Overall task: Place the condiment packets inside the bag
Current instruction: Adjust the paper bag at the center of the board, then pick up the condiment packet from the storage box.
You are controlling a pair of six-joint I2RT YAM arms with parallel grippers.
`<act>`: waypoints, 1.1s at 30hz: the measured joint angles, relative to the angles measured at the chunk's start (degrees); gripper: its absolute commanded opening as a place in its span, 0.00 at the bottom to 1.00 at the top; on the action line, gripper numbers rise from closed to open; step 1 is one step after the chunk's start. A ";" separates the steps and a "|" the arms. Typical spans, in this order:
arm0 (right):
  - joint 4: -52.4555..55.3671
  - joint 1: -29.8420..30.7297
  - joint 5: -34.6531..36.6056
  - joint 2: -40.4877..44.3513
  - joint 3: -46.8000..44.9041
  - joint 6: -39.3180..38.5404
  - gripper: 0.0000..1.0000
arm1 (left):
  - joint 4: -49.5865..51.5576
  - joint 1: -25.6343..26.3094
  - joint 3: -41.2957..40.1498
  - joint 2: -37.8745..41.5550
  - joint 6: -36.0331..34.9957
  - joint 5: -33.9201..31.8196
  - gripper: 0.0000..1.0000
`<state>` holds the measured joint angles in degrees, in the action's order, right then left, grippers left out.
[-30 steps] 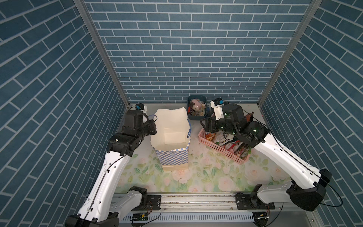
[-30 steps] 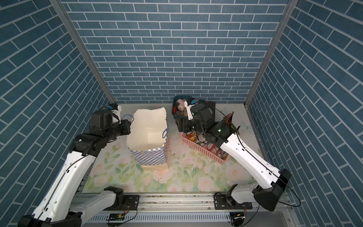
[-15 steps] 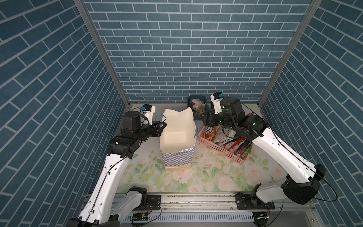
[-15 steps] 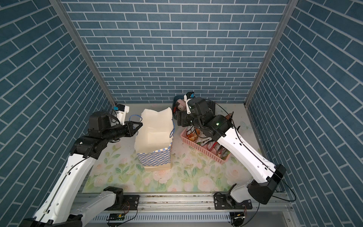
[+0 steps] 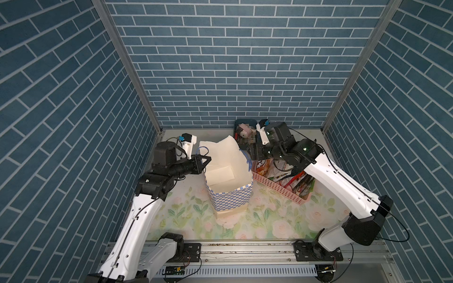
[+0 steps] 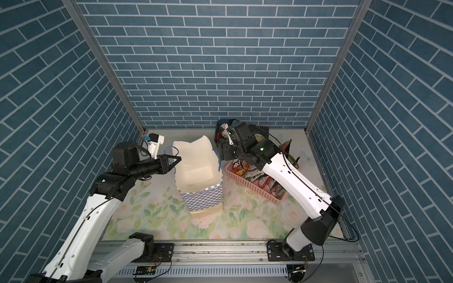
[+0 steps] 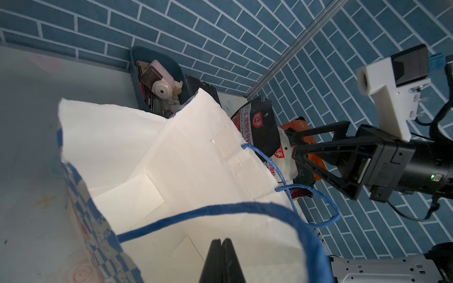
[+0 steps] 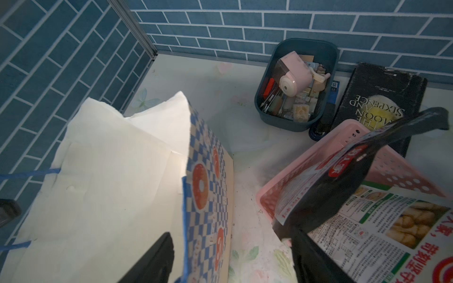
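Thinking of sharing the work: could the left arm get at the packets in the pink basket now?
Probably not: the bag stands between the left gripper and the packets, and the right gripper hangs beside them.

Bag (image 5: 230,199) stands near the middle of the table (image 5: 269,220). Just right of it is the basket (image 5: 279,189), running from back-left to front-right, with the condiment packets (image 5: 302,186) standing inside. Behind the basket, against the back wall, sits the tub (image 5: 246,120), and the book (image 8: 382,98) lies flat just right of it. The 2 grippers flank the bag: left gripper (image 5: 208,159) at its left rim, right gripper (image 7: 291,143) at its right rim, over the basket's back end.
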<state>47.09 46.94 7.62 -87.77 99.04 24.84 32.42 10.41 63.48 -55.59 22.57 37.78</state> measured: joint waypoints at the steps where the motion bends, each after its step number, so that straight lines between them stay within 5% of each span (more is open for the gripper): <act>1: 0.63 -0.13 0.92 0.13 0.02 -0.04 0.78 | 0.39 0.00 -0.35 0.33 -0.50 0.00 0.00; 12: 1.20 -11.72 3.10 4.52 -4.09 1.95 0.72 | 2.93 0.00 -0.66 4.20 -6.16 0.94 0.00; 33: -1.16 -13.81 0.57 -7.37 -3.41 4.55 0.63 | 2.91 0.00 -0.96 4.76 -9.70 0.59 0.00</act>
<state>45.93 33.12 8.19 -95.13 95.64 29.39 35.33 10.41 62.52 -50.83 12.86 38.37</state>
